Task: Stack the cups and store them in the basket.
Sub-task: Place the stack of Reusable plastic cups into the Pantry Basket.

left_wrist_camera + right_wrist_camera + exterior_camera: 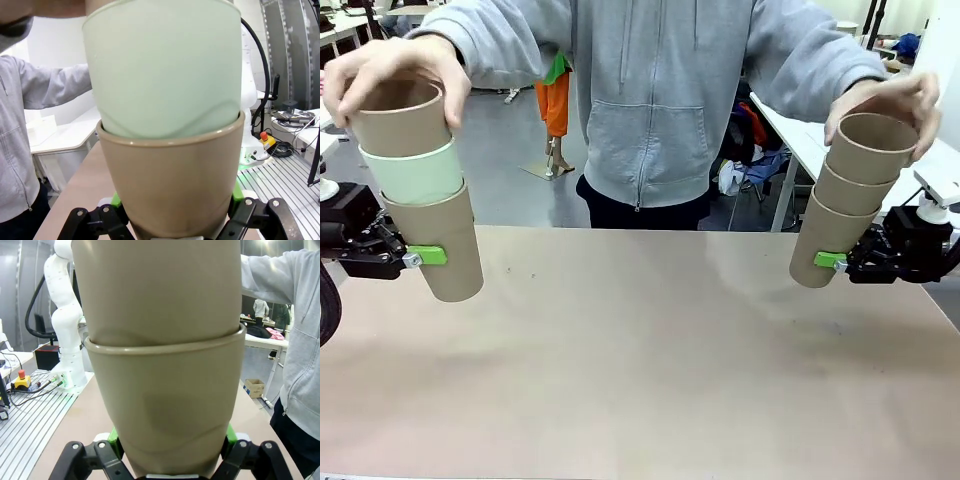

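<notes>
My left gripper is shut on the bottom brown cup of a tilted stack held above the table's left side. The mint green cup sits in it, and a brown cup sits on top under the person's hand. In the left wrist view the green cup is nested in the brown cup. My right gripper is shut on the lowest cup of a second stack of three brown cups, whose top cup the person's other hand holds. The basket is out of view.
The tan table stretches bare between the two stacks. The person in a grey hoodie stands at the far edge. A white robot arm base and cables lie beyond the table's side in the right wrist view.
</notes>
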